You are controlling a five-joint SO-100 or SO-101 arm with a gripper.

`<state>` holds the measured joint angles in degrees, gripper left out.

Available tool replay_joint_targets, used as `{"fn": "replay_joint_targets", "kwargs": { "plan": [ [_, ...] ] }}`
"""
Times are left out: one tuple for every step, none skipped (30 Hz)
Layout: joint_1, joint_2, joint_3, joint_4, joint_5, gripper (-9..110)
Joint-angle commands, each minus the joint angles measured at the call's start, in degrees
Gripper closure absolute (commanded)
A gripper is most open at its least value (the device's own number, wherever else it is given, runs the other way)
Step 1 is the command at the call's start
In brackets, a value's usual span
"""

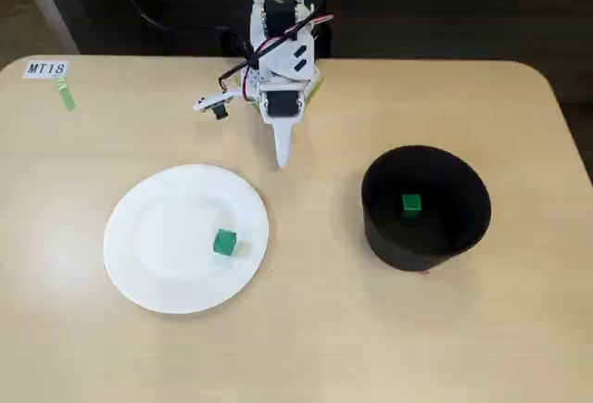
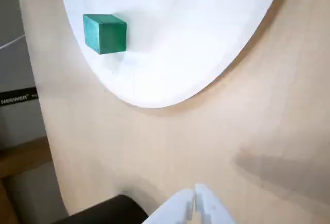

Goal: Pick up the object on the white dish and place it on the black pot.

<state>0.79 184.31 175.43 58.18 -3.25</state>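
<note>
A small green cube (image 1: 225, 243) lies on the right part of the white paper plate (image 1: 157, 236), at the front left of the table in the fixed view. A second green cube (image 1: 411, 203) sits inside the black pot (image 1: 382, 236) at the right. My gripper (image 1: 281, 157) is shut and empty, pointing down at the bare table between the plate and the pot, behind both. In the wrist view the gripper (image 2: 195, 199) shows shut at the bottom edge, the cube (image 2: 105, 33) on the plate (image 2: 196, 28) is at the top left, and the pot (image 2: 108, 211) is at the bottom left.
A white label reading MT18 (image 1: 46, 69) and a strip of green tape (image 1: 67, 97) lie at the table's back left in the fixed view. The arm base (image 1: 278, 42) stands at the back middle with black cables behind it. The table's right corner is rounded.
</note>
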Motion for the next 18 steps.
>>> {"fn": "replay_joint_targets", "kwargs": {
  "plan": [
    [0.4, 6.5, -1.8, 0.3, 0.6, 101],
    [0.5, 6.5, -1.8, 0.3, 0.8, 101],
    [0.7, 6.5, -1.8, 0.3, 1.0, 101],
    [0.8, 6.5, -1.8, 0.4, 1.1, 101],
    [0.8, 6.5, -1.8, 0.4, 1.1, 101],
    [0.9, 6.5, -1.8, 0.4, 1.1, 101],
    [0.9, 6.5, -1.8, 0.4, 1.1, 101],
    [0.9, 6.5, -1.8, 0.4, 1.1, 101],
    [0.9, 6.5, -1.8, 0.4, 1.1, 101],
    [0.9, 6.5, -1.8, 0.4, 1.1, 101],
    [0.9, 6.5, -1.8, 0.4, 1.1, 101],
    [0.9, 6.5, -1.8, 0.4, 1.1, 101],
    [0.9, 6.5, -1.8, 0.4, 1.1, 101],
    [0.9, 6.5, -1.8, 0.4, 1.1, 101],
    [0.9, 6.5, -1.8, 0.4, 1.1, 101],
    [0.9, 6.5, -1.8, 0.4, 1.1, 101],
    [0.9, 6.5, -1.8, 0.4, 1.1, 101],
    [0.9, 6.5, -1.8, 0.4, 1.1, 101]
  ]
}}
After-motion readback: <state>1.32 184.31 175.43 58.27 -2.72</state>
